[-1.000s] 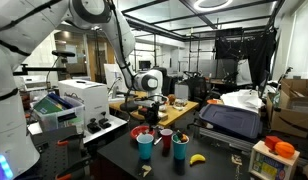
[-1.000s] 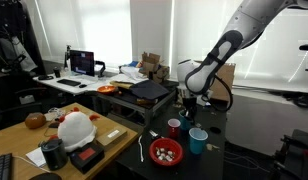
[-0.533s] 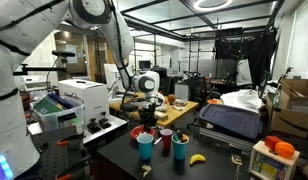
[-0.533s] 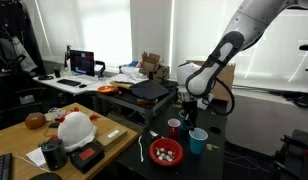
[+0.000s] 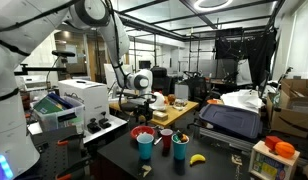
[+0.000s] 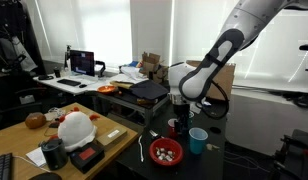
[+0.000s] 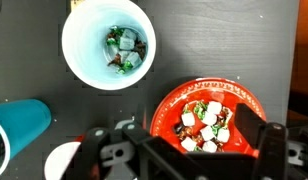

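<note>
The claw (image 7: 186, 148) hangs above the dark tabletop (image 7: 24, 50) with its two fingers spread wide apart and nothing held between them. Directly beneath it in the wrist view sits a red bowl (image 7: 174, 100) filled with small white, red and green wrapped pieces. In both exterior views the claw is clear of the bowl, not touching it. Just beside the bowl, towards the upper left of the wrist view, stands a cup (image 7: 80, 55) with a white inside that holds a few similar pieces. A teal cup (image 7: 19, 125) shows at the left edge of that view, near both. In an exterior view a banana (image 5: 197, 158) lies on the tabletop to the right of the cups, and a white printer (image 5: 79, 98) stands well apart on the left.
</note>
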{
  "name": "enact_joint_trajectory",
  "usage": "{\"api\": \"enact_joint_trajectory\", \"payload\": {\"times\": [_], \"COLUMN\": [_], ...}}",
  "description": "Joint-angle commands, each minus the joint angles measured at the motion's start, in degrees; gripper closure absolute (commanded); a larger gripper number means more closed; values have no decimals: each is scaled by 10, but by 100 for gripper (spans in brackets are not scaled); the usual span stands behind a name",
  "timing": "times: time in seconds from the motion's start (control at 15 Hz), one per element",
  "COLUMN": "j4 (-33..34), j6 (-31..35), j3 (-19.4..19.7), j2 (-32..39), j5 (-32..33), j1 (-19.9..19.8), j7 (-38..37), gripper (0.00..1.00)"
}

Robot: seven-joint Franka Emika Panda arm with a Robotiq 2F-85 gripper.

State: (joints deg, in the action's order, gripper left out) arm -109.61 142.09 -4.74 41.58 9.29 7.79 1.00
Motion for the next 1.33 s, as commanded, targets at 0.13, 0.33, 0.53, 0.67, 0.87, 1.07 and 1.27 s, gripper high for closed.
{"api": "enact_joint_trajectory", "payload": {"times": [0.13,0.33,0.53,0.67,0.87,1.07,1.27], "j4": [122,202,280,321,368,400,404], "j6": [22,25,14,8,3,-11,-13], "j3": [-22,-40,-52,-57,-58,-69,-80], "j2": [100,171,238,270,306,327,331], "j5": [-25,-52,-74,-83,-91,-103,-107], "j1": [-5,-13,-17,-20,-21,-24,-25], "j7": [31,48,61,70,67,72,77], "gripper": [0,0,0,0,0,0,0]}}
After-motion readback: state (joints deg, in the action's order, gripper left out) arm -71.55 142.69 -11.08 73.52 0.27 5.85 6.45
